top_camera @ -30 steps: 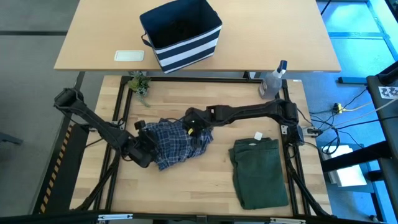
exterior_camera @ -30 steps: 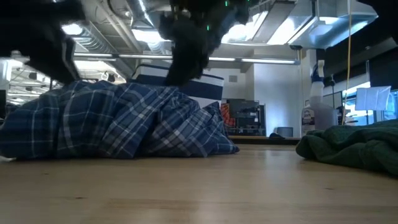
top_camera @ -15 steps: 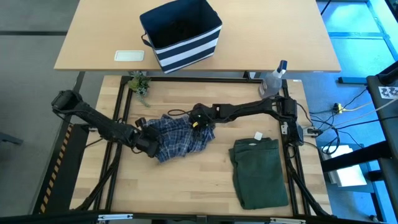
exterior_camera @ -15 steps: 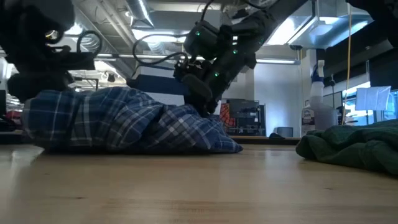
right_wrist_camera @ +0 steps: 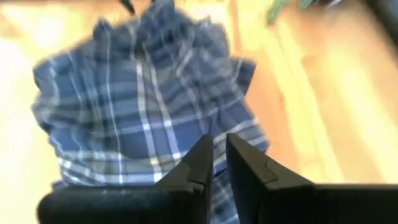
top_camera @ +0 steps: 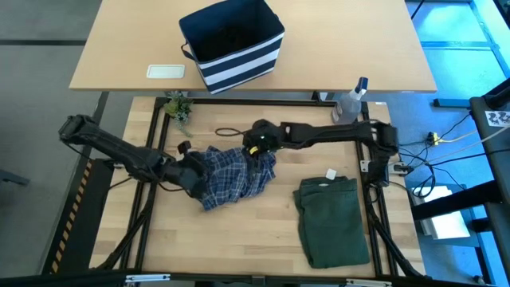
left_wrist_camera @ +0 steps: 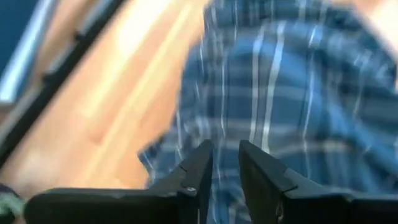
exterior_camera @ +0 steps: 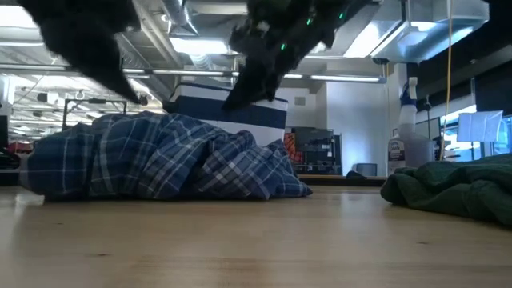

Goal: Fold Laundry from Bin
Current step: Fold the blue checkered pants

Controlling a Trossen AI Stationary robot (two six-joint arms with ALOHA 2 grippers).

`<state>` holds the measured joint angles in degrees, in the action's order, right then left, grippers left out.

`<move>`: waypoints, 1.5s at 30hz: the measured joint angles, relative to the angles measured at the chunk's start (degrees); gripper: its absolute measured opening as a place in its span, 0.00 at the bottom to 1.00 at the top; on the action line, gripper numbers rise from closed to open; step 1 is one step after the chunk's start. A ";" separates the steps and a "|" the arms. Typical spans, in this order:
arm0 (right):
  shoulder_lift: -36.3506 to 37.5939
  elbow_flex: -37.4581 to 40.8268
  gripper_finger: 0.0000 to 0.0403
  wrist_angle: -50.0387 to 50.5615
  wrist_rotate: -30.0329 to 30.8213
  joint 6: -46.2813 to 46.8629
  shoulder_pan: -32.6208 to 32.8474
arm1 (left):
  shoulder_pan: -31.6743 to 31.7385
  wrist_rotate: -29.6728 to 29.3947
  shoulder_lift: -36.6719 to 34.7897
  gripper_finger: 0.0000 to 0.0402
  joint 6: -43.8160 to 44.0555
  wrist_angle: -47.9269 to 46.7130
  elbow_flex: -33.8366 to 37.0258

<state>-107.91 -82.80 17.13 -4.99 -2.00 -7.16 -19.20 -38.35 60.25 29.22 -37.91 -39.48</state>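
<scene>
- Centrally on the wooden table (top_camera: pixel 239 231), the blue-and-white plaid shirt (top_camera: pixel 231 177) lies crumpled in a heap.
- Left gripper (top_camera: pixel 194 169) sits at the shirt's left edge; in its wrist view the fingers (left_wrist_camera: pixel 196 171) stand a narrow gap apart above the cloth, holding nothing visible.
- Right gripper (top_camera: pixel 256 149) is at the shirt's far upper edge, fingers (right_wrist_camera: pixel 198 163) nearly together; whether cloth is pinched cannot be told.
- Right of the shirt and apart from it lies the dark olive-green garment (top_camera: pixel 333 219).
- On the farther table stands the striped bin (top_camera: pixel 233 44).
</scene>
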 joint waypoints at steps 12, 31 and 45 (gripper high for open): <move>8.30 -0.03 0.11 1.81 5.81 -2.57 2.94 | -0.30 -5.40 -6.32 0.24 -10.37 4.38 -7.48; 16.66 6.29 0.11 -0.28 9.48 -4.40 6.03 | -3.76 -6.33 -8.95 0.24 -14.45 3.91 -7.48; 28.10 25.65 0.11 -17.59 12.03 -2.26 6.03 | -3.70 -9.50 -8.92 0.24 -15.94 4.17 -7.48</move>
<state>-79.81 -57.15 -0.46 7.05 -4.26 -1.13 -22.90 -47.85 51.33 13.28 -33.74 -46.96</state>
